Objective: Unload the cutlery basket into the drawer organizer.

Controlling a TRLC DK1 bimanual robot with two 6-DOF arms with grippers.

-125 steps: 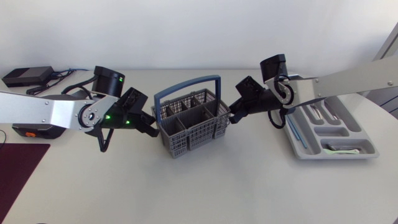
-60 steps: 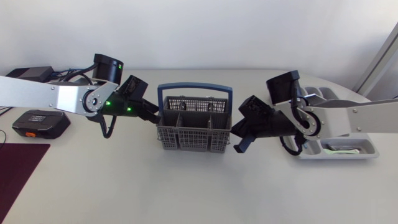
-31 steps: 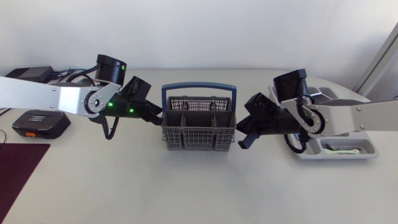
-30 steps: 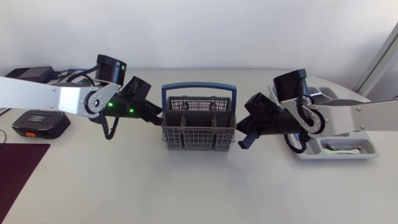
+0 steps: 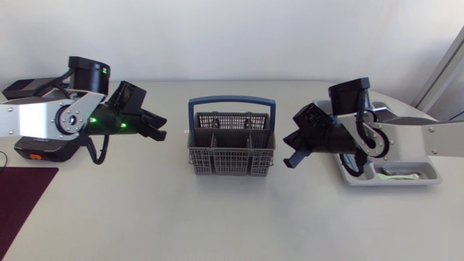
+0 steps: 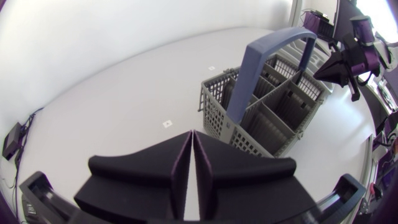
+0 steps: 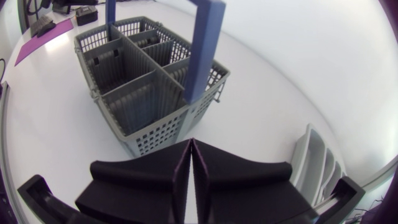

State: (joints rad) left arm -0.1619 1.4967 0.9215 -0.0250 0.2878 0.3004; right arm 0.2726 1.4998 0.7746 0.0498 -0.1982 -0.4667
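- table (image 5: 232, 217): white, carries everything below
- left arm (image 5: 43, 119): comes in from the left side, lies low over the table; left jaws point toward the cutlery basket (image 5: 230, 151) and sit well apart from its left wall
- right arm (image 5: 428, 138): comes in from the right, passing over the drawer organizer (image 5: 424, 177); right jaws are near the basket's right wall, not touching it
- cutlery basket: grey mesh, at the middle of the table between the two sets of jaws; stands upright, blue handle (image 5: 230, 102) raised; inner dividers visible in both wrist views
- drawer organizer: grey tray at the table's right end, partly hidden under the right arm; a pale utensil (image 5: 397, 172) lies in its nearest compartment; well apart from the basket
- dark red mat (image 5: 22, 196): at the table's near left corner
- orange and black device (image 5: 40, 151): under the left arm
- left jaws: fingers (image 6: 143, 171) pressed flat together, gripping nothing; basket ahead of them
- right jaws: fingers (image 7: 149, 169) likewise closed tight on nothing; basket ahead, organizer's edge beside them
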